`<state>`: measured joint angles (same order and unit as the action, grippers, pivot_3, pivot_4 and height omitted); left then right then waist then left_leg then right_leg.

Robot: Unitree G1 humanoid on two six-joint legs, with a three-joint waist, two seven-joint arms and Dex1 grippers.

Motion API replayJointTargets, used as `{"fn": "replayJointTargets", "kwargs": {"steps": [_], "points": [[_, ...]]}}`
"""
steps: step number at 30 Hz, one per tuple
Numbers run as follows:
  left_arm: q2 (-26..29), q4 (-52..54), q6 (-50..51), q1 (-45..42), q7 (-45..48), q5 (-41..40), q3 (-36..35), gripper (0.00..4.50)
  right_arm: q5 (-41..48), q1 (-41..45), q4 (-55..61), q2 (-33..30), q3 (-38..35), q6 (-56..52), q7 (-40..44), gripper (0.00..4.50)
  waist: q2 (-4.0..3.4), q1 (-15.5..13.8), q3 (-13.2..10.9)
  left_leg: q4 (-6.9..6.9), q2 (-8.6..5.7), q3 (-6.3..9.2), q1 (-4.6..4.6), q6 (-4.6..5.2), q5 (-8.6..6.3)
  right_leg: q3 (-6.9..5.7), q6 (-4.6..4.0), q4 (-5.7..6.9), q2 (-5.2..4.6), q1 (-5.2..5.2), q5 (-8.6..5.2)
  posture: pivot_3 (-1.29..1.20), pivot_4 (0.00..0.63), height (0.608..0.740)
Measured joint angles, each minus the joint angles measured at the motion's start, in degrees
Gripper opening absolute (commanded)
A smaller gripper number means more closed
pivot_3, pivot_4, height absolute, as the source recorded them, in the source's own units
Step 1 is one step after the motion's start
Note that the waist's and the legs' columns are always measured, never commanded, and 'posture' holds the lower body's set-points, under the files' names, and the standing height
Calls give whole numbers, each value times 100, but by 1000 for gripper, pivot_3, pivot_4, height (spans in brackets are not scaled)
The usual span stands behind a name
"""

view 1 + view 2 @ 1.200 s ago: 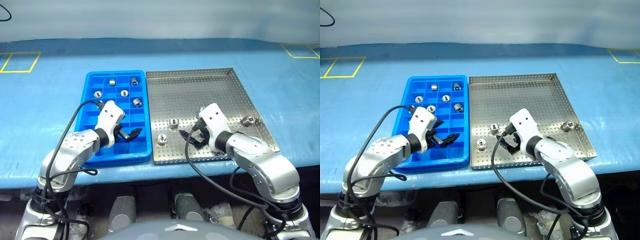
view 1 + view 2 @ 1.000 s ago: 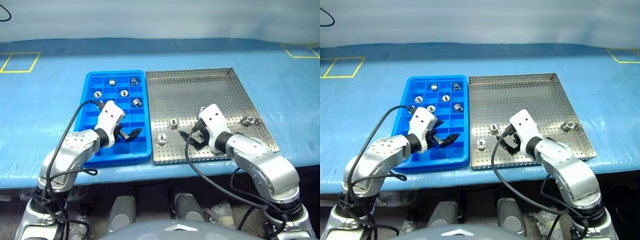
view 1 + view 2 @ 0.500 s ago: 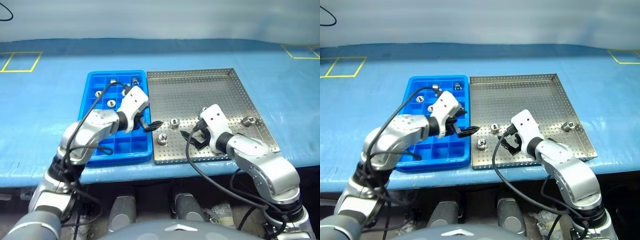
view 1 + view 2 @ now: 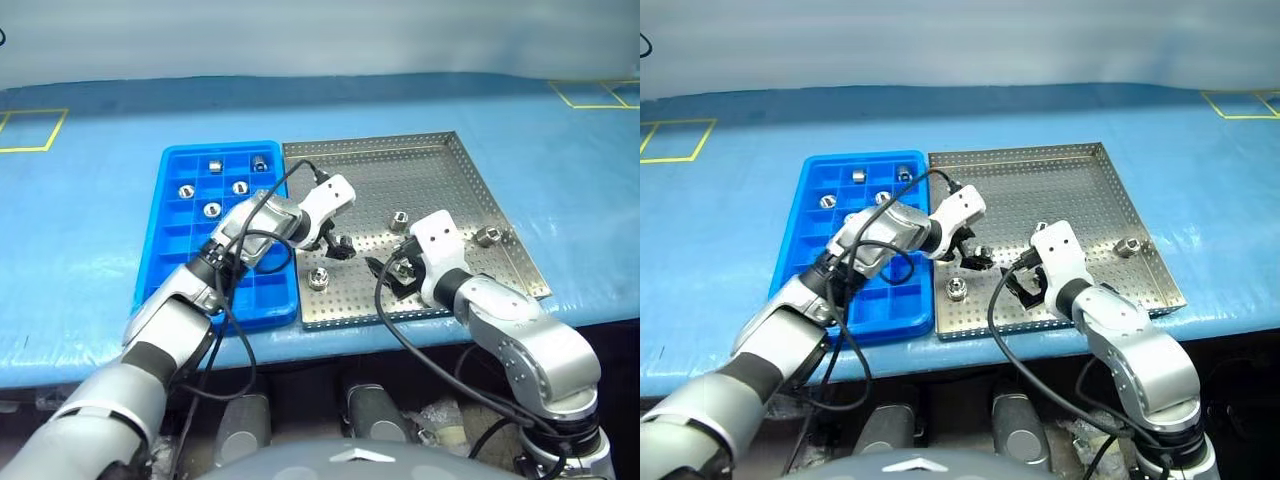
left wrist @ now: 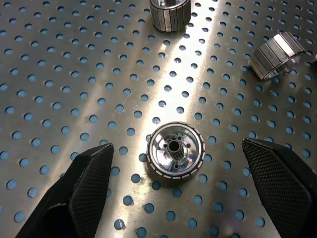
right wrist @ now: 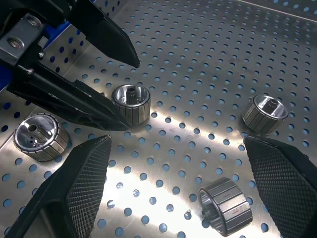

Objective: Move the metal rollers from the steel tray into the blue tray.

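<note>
The left gripper (image 4: pixel 338 246) reaches across from the blue tray (image 4: pixel 160 240) over the steel tray (image 4: pixel 470 190), its jaws spread wide on either side of one upright metal roller (image 5: pixel 175 151), touching nothing. The right gripper (image 4: pixel 385 272) hovers low near the steel tray's front edge, jaws likewise wide apart and empty. Other rollers sit loose on the perforated steel: one near the front (image 4: pixel 318 278), one mid-tray (image 4: pixel 398 219), one by the right rim (image 4: pixel 487 235). Several rollers (image 4: pixel 212 209) already occupy the blue tray's far compartments.
</note>
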<state>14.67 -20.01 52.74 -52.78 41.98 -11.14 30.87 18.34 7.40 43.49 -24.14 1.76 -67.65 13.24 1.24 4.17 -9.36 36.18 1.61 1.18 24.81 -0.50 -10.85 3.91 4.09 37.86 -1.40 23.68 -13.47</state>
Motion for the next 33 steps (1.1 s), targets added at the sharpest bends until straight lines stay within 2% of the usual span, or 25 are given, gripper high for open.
{"fn": "replayJointTargets", "kwargs": {"steps": [2, 5, 12, 18, 20, 26, 29, 33], "points": [[-19, -127, -79, -5, 109, 88, 15, 4492, 0, -9, 8, 31, -1, 0, -39, 4500, 0, 12, 0, 0, 0, 0, 0, 0, 0, 0, 0, 0, 0, 0, 0, -118, 150, 740], [-64, -254, -122, -20, 235, 239, 51, 3913, 1, -17, 9, 55, -7, 0, -82, 4500, 0, 18, 0, 1, -1, 0, 2, 0, 0, 1, 3, -1, -1, 0, 1, -119, 150, 740], [-107, -254, -183, -14, 380, 381, 39, 1670, 2, -15, 9, 116, -58, -2, -107, 4500, 0, 18, 0, 1, -1, 0, 1, 0, 0, 2, 5, 1, -1, 0, 3, -109, 150, 740], [-94, 235, -37, 258, 99, 212, -807, 1664, -10, 255, -24, 164, -11, -4, -115, 4500, -2, 46, 0, 1, 2, -1, -1, 0, 0, 4, 6, 6, 0, 1, 4, -76, 150, 740], [-74, 1016, 58, 768, -321, 104, -1422, 1664, -8, 629, -162, 226, 233, 37, -73, 4500, -6, 79, -1, 0, 5, -3, -4, 0, 0, 8, 6, 7, 1, 1, 5, -64, 150, 740], [192, 2873, 359, 1953, -1215, 83, -2603, 1664, 20, 1183, -626, 419, 920, 192, 199, 4500, -6, 15, -1, 0, 2, 0, -11, -1, 1, 9, 2, 12, -1, -4, 8, 24, 150, 740], [459, 3725, 479, 2730, -1723, 244, -2936, 1664, 23, 1516, -965, 561, 1303, 364, 405, 4500, -5, -70, -1, 2, 2, 6, -12, -1, 1, 2, -18, 13, -1, -7, 21, 63, 150, 740], [596, 4291, 575, 3325, -2273, 470, -3290, 1664, 17, 1817, -1328, 728, 1678, 637, 665, 4500, 0, -249, -3, 10, 1, 13, -9, -3, 3, -10, -17, 12, -1, -13, 21, 87, 150, 740]]}}
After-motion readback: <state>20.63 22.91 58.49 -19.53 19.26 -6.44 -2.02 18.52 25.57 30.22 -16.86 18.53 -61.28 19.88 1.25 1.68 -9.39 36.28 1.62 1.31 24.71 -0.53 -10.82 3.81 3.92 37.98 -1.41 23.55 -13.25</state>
